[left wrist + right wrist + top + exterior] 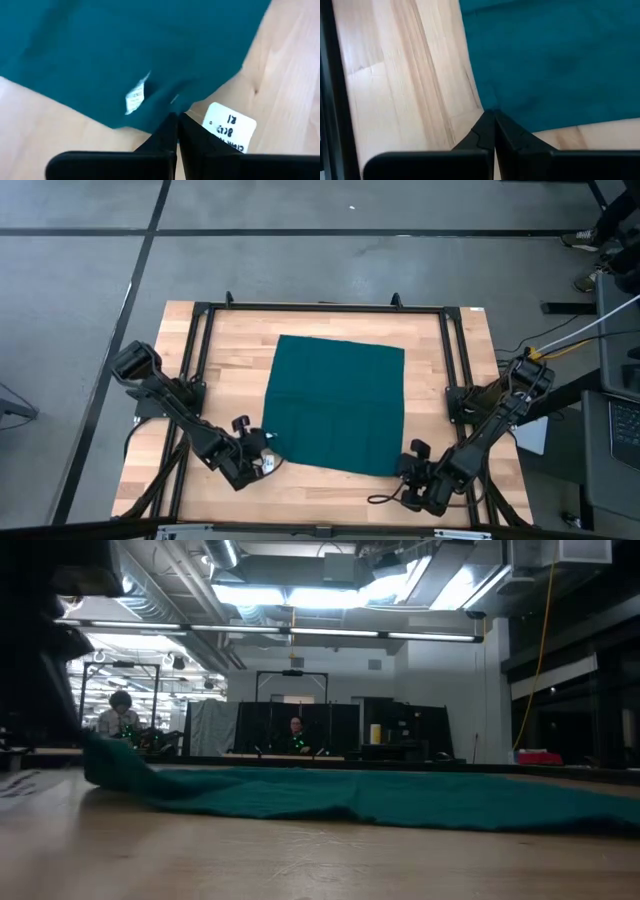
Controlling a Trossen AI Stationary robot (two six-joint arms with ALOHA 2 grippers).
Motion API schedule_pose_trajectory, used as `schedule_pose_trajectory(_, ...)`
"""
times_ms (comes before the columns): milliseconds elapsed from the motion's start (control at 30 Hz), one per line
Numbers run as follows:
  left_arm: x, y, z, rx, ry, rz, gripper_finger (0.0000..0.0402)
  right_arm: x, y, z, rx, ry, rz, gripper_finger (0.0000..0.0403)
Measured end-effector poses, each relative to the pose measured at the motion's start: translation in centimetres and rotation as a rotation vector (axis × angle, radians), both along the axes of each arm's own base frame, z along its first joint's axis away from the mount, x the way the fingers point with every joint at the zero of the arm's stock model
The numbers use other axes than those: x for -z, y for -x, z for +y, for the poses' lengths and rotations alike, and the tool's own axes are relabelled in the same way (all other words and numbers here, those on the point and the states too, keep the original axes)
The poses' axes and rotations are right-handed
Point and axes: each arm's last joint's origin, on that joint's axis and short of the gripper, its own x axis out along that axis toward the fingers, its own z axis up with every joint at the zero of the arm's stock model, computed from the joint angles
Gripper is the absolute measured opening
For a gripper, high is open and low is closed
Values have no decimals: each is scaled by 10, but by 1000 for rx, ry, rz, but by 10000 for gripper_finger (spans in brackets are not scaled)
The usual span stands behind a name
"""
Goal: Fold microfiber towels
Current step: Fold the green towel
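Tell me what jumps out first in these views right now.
The teal towel lies spread flat mid-table. The left tool is pinched shut on its near left corner, next to a small white label, and the right tool is pinched shut on its near right corner. A white sticker lies on the wood beside the left tool.

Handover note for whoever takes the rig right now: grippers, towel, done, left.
Left gripper: shut on the towel at its near left corner, by the small white label.
Right gripper: shut on the near right corner.
Towel: spread flat on the table, one layer; in the low view one corner is bunched up a little.
A white printed tag lies on the wood by the left gripper.
Done: both near corners pinched.
Left: no fold made yet; likely carry the near edge over to the far edge, then fold on.
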Motion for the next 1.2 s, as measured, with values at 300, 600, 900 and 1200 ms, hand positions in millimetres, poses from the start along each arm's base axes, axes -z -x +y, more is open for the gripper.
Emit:
schedule_pose_trajectory(300, -8, -5, 24, -140, -40, -7, 2, -25, 4, -27, 136, 100, -60, 1)
schedule_pose_trajectory(600, -28, -11, 55, -285, -112, -120, 2, -39, -6, -54, 199, 211, -97, 0)
schedule_pose_trajectory(900, -53, -5, 102, -418, -202, -111, 2, -59, -1, -84, 295, 334, -126, 0)
schedule_pose_trajectory(1200, -48, -26, 139, -473, -213, -173, 2, -59, -10, -110, 372, 489, -125, 0)
